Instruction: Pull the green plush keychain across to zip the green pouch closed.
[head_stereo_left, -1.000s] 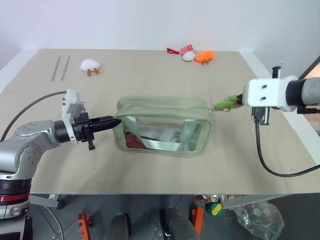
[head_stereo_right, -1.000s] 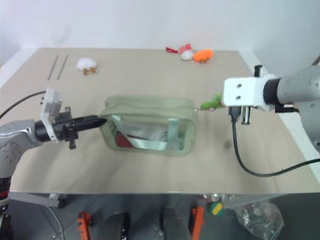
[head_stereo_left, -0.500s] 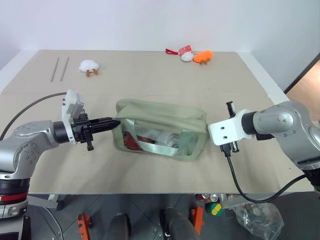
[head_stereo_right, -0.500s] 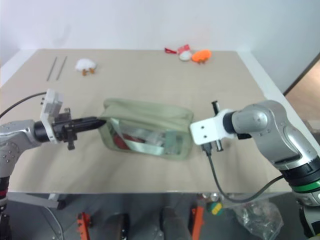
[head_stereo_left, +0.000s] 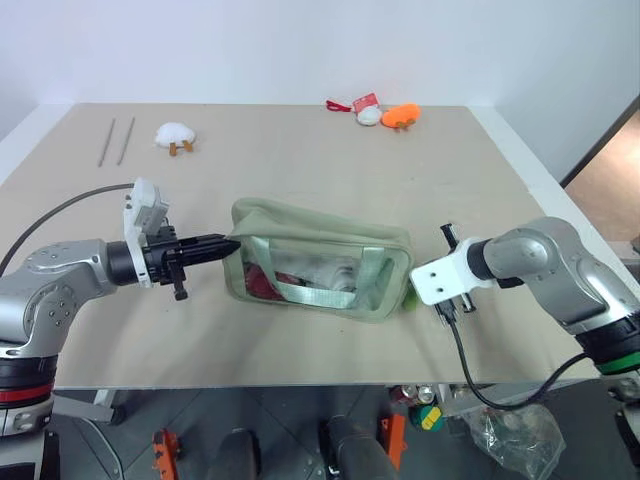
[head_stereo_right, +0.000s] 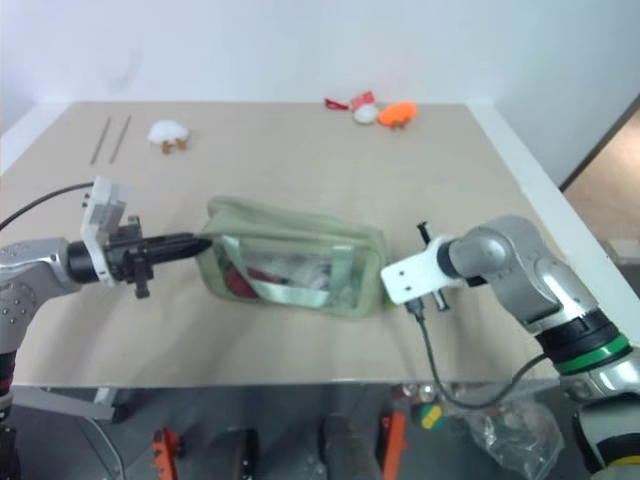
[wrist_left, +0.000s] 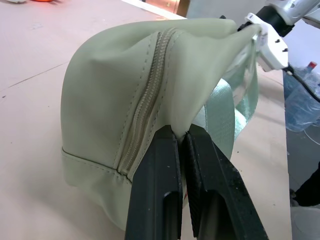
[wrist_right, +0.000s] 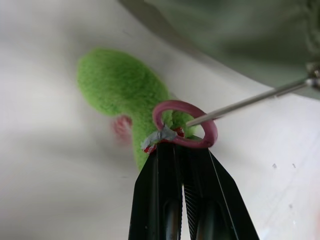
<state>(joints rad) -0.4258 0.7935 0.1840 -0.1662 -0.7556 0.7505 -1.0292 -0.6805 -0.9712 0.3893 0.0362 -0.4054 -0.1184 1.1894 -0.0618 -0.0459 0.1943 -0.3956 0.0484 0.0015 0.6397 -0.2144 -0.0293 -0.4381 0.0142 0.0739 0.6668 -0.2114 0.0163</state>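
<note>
In the middle of the tan table (head_stereo_left: 300, 160) lies the green pouch (head_stereo_left: 320, 258), its clear front window crossed by green straps, red and white contents showing through. At the pouch's left end the left gripper (wrist_left: 182, 137) has its two black fingers pressed together on a pinch of the pouch's fabric just beside the zipper (wrist_left: 145, 100); as far as that wrist view reaches, the zipper teeth look joined. At the pouch's right end the right gripper (wrist_right: 181, 150) is clamped on the pink ring (wrist_right: 185, 125) of the green plush keychain (wrist_right: 120, 90), with a thin metal link (wrist_right: 250, 102) running from the ring toward the pouch's edge. From the head views the keychain is mostly hidden behind the white wrist block (head_stereo_left: 440, 280), and only a sliver of bright green shows at the pouch's lower right corner, so whether the plush rests on the table cannot be told for sure. Along the far edge of the table lie two thin grey rods (head_stereo_left: 115, 140), a white plush with orange feet (head_stereo_left: 175, 134), and, farther right, a small white-and-red toy (head_stereo_left: 366, 110) just beside an orange plush (head_stereo_left: 403, 116).
</note>
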